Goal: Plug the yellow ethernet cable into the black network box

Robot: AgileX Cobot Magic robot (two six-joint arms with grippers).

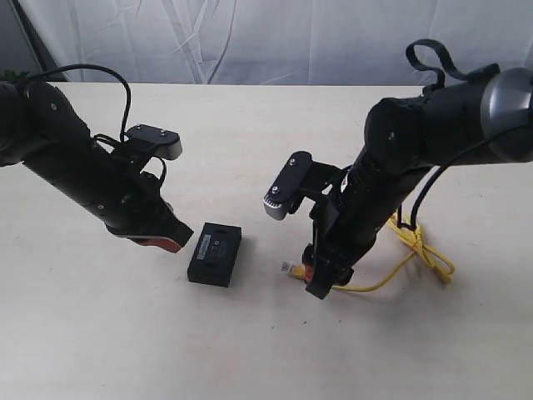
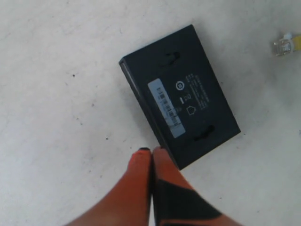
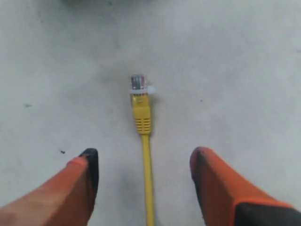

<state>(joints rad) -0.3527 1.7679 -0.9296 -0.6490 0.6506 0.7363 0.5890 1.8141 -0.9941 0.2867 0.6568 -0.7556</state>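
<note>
Straddling the yellow ethernet cable [image 3: 146, 188], the right pincer [image 3: 143, 157] gapes wide, not touching the cord.
The left pincer [image 2: 151, 153] is clenched empty, tips just beside the black network box [image 1: 215, 254] lying lower centre on the bench [image 1: 250, 125]; the cable's knotted loop lies lower right.

Black arms [image 1: 75, 167], orange end effector fingertips [image 3: 77, 176]

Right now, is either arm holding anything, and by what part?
Nothing held: right gripper, jaws open, straddles the yellow ethernet cable behind its plug; left gripper, shut empty, sits beside the black network box.
</note>
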